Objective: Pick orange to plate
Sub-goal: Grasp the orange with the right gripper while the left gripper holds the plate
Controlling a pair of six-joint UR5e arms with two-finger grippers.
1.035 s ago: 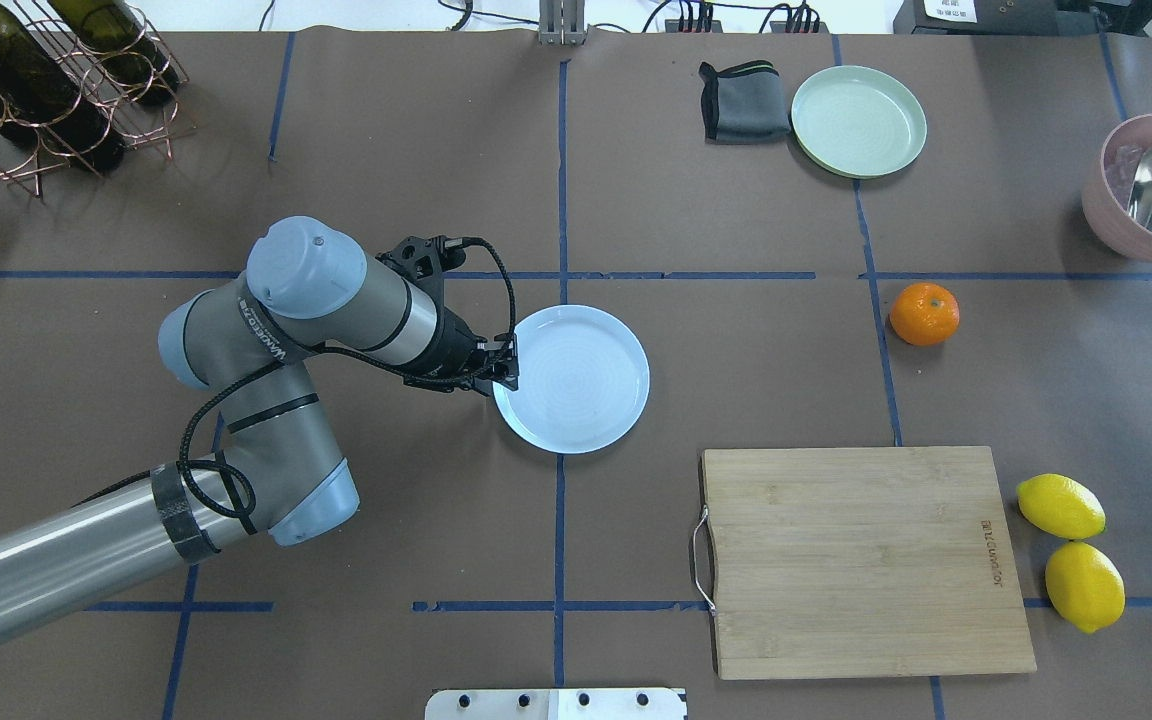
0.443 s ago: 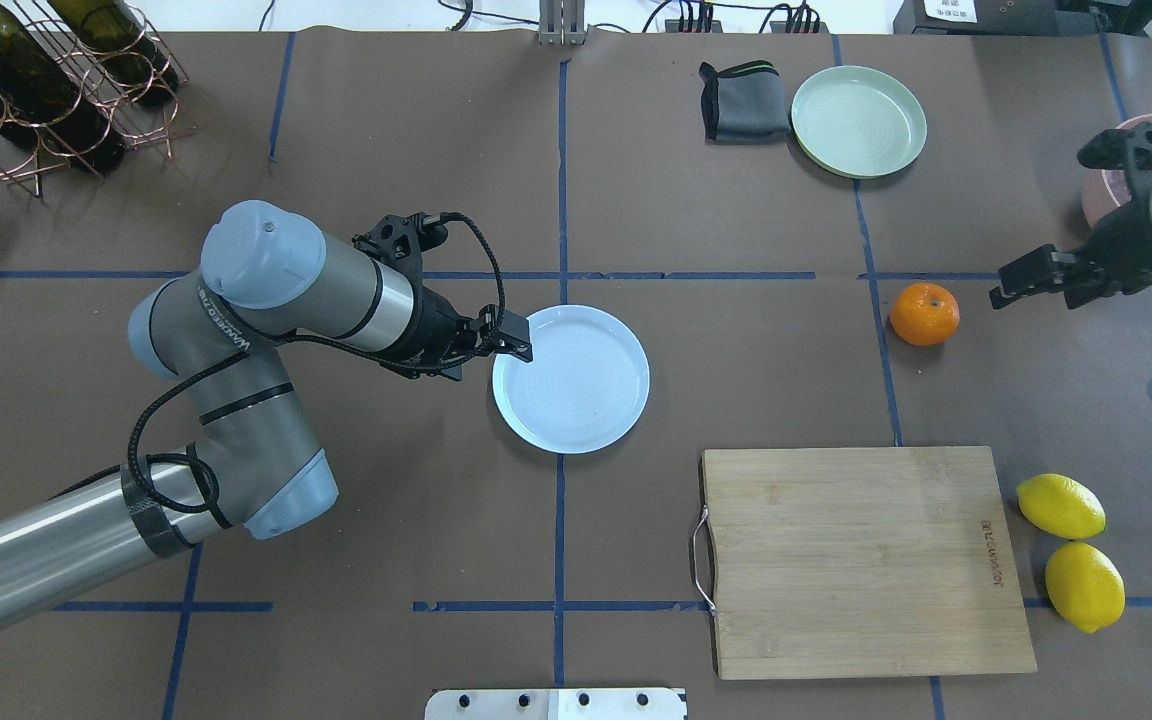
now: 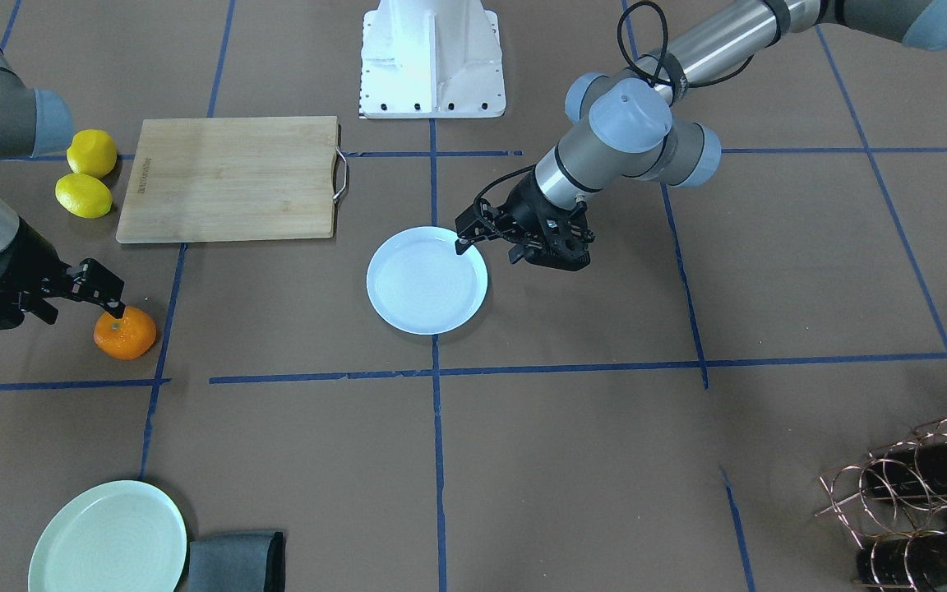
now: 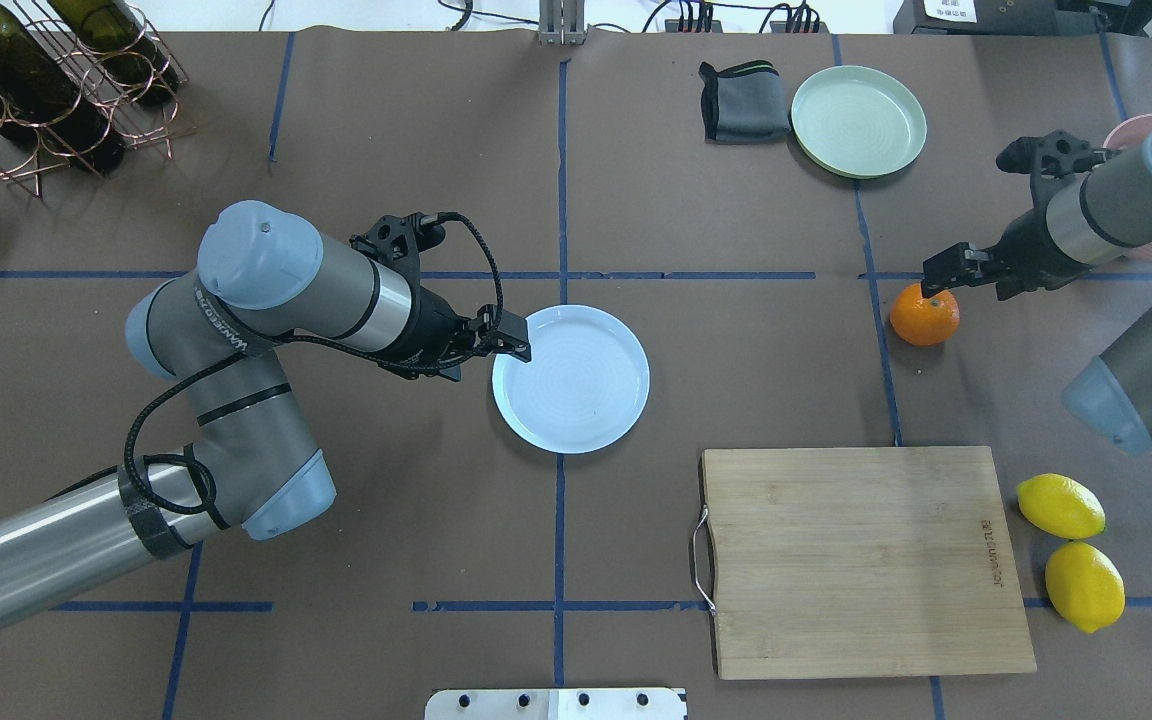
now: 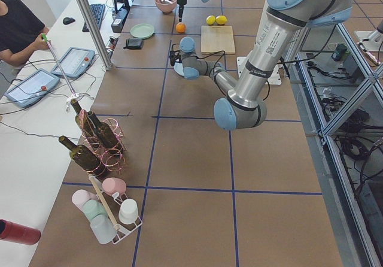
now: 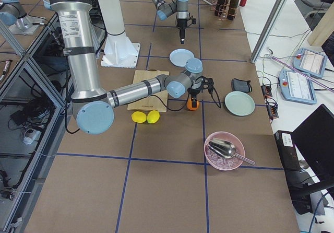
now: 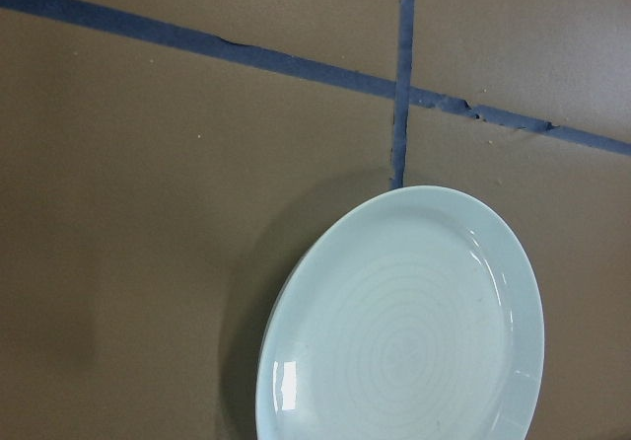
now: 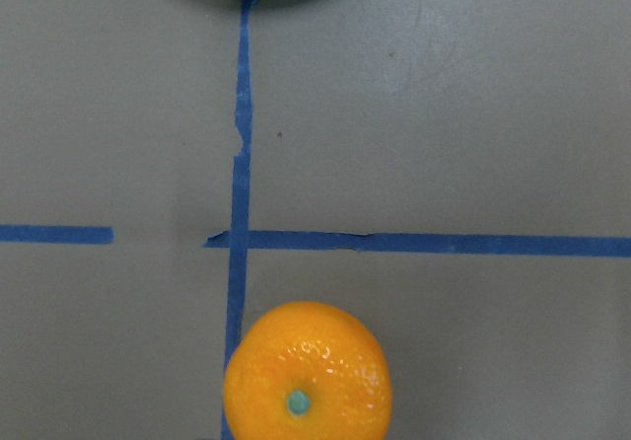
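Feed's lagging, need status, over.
Right gripper open, over orange, no grasp. Left gripper open at plate rim. Orange on table, nothing between it and plate.

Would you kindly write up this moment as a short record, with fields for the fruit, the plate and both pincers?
orange: on the table, beside a blue tape line, on no plate
plate: white, empty, near the table's middle
right pincer: open, one fingertip over the orange's edge, not gripping it
left pincer: open, at the plate's rim, holding nothing
task status: orange not yet picked up
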